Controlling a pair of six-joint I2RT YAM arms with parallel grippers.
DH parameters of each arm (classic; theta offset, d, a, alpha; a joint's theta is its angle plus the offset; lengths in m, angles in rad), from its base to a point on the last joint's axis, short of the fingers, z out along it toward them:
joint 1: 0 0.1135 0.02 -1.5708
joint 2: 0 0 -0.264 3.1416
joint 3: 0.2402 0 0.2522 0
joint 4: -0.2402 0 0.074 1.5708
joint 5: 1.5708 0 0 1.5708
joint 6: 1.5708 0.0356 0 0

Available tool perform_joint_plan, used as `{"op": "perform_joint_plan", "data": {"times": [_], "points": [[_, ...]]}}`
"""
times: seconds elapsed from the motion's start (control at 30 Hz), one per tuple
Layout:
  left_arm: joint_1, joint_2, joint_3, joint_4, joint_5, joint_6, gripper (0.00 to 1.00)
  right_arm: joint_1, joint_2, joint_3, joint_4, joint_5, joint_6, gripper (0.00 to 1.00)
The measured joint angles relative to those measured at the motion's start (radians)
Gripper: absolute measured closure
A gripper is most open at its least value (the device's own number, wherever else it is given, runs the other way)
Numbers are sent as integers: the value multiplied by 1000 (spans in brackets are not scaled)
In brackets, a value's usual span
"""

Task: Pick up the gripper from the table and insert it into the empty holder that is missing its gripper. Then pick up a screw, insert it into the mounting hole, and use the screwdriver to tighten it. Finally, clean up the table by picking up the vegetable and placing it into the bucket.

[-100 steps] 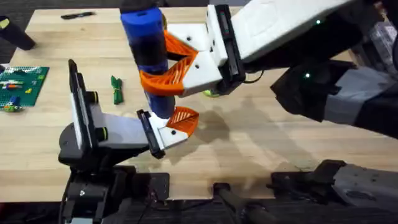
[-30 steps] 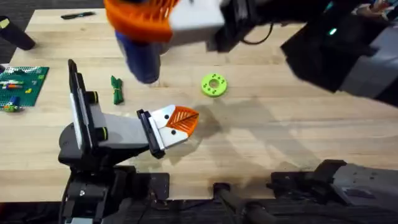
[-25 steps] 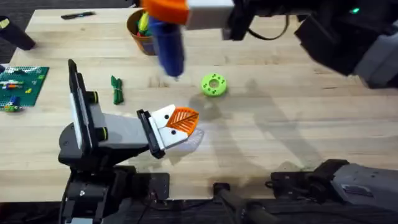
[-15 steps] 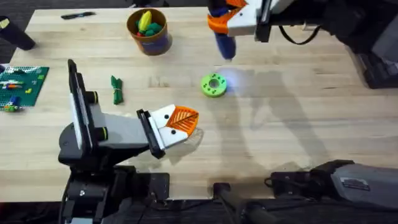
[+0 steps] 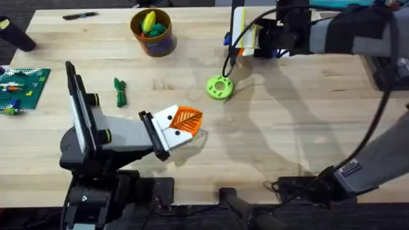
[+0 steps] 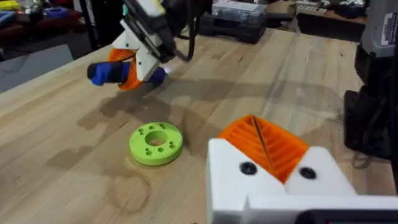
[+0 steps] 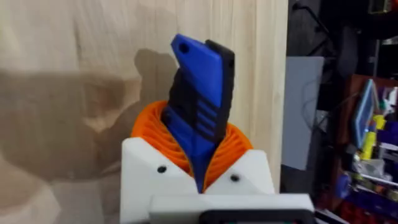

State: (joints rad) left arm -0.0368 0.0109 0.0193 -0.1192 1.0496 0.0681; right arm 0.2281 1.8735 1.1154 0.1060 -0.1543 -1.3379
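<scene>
My right gripper (image 5: 238, 38) is at the table's far middle, low over the wood, shut on the blue screwdriver (image 5: 227, 39). The right wrist view has the screwdriver (image 7: 202, 81) clamped between the orange pads (image 7: 233, 146). From the left wrist I see that gripper (image 6: 134, 65) and the screwdriver (image 6: 102, 73) lying level. My left gripper (image 5: 181, 123) is shut near the front left, its two orange ridged tips (image 6: 264, 144) pressed together on white mounts (image 6: 273, 186). The dark green vegetable (image 5: 119, 91) lies on the left. The bucket (image 5: 152, 39) stands at the back.
A lime-green disc (image 5: 219, 87) lies between the two grippers, also in the left wrist view (image 6: 155, 142). A yellow and green toy (image 5: 149, 22) sits in the bucket. A green brick plate (image 5: 22, 86) is at the left edge, with a black tool (image 5: 80, 15) at the far left.
The right arm has carried the screwdriver from just above the left gripper away to the table's far middle and lowered it. The left arm has stayed put.
</scene>
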Motion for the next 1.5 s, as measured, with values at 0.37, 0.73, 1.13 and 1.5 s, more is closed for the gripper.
{"op": "perform_joint_plan", "data": {"times": [0.37,0.73,1.13,1.5], "points": [[0,0,0,0,0,0,995,-20,45,15,-2,37,-72,691],[0,0,0,0,0,6,164,8,-69,32,-170,35,301,8],[0,0,-2,28,-207,-78,16,-30,-513,32,-428,34,1023,7],[0,78,286,-385,-647,-215,15,-211,-597,32,-627,24,1522,8]]}}
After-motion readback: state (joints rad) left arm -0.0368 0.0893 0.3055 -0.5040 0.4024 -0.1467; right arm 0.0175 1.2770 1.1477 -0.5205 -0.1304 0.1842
